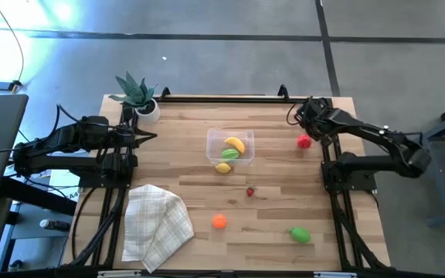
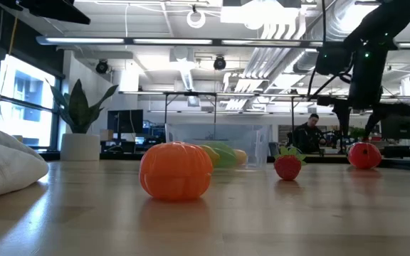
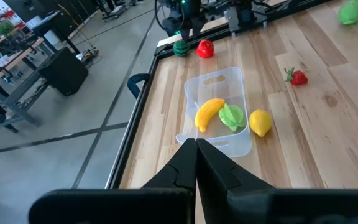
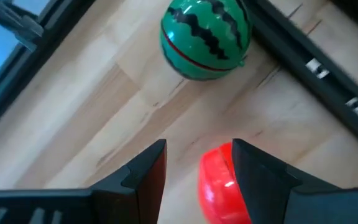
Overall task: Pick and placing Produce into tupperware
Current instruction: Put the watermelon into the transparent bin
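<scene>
The clear tupperware (image 1: 231,146) stands mid-table and holds a yellow banana (image 3: 207,114) and a green piece (image 3: 232,116). A lemon (image 1: 223,167) lies on the table against its near side. A small strawberry (image 1: 249,191), an orange piece (image 1: 219,221) and a green piece (image 1: 300,234) lie nearer the front. A red piece (image 1: 304,140) and a striped green melon (image 4: 206,38) lie at the far right. My right gripper (image 4: 197,152) is open just over the red piece (image 4: 216,186), which one finger partly hides. My left gripper (image 3: 196,146) is shut and empty, left of the tupperware.
A checked folded cloth (image 1: 154,224) lies at the front left. A potted green plant (image 1: 137,96) stands at the far left corner. Bare wood lies between the tupperware and the red piece. A person (image 2: 309,134) sits in the room beyond the table.
</scene>
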You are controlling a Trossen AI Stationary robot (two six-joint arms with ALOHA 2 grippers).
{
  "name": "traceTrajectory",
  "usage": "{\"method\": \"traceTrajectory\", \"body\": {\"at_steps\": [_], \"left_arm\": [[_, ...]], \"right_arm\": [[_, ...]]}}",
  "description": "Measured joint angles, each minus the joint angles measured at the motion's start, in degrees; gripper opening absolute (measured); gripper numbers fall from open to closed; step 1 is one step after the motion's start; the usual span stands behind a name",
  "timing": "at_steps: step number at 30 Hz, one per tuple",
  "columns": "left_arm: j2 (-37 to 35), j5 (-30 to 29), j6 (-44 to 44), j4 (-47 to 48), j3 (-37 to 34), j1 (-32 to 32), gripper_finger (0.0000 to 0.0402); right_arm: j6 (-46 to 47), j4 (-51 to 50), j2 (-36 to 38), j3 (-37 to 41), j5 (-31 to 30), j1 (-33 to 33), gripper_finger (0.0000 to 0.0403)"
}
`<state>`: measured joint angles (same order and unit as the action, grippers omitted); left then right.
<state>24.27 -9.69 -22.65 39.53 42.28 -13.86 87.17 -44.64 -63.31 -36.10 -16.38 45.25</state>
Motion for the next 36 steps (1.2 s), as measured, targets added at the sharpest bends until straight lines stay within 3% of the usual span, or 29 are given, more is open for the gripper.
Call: {"method": "traceTrajectory", "body": {"at_steps": [10, 20, 28, 36], "left_arm": [[-0.01, 0.00, 0.00, 0.00, 0.00, 0.01, 0.0001], [0.00, -0.01, 0.00, 0.00, 0.00, 0.02, 0.0001], [-0.01, 0.00, 0.00, 0.00, 0.00, 0.01, 0.0001], [0.00, 0.00, 0.00, 0.02, 0.00, 0.01, 0.0001]], "right_arm": [[3.15, 1.50, -0.50, 0.00, -2.00, 1.01, 0.0174], [14.57, 0.53, -0.48, -0.02, -3.81, 1.01, 0.0174], [14.60, 0.74, -0.48, -0.02, -4.82, 1.01, 0.0175], [14.64, 0.30, -0.48, -0.03, -5.84, 1.00, 0.0238]]}}
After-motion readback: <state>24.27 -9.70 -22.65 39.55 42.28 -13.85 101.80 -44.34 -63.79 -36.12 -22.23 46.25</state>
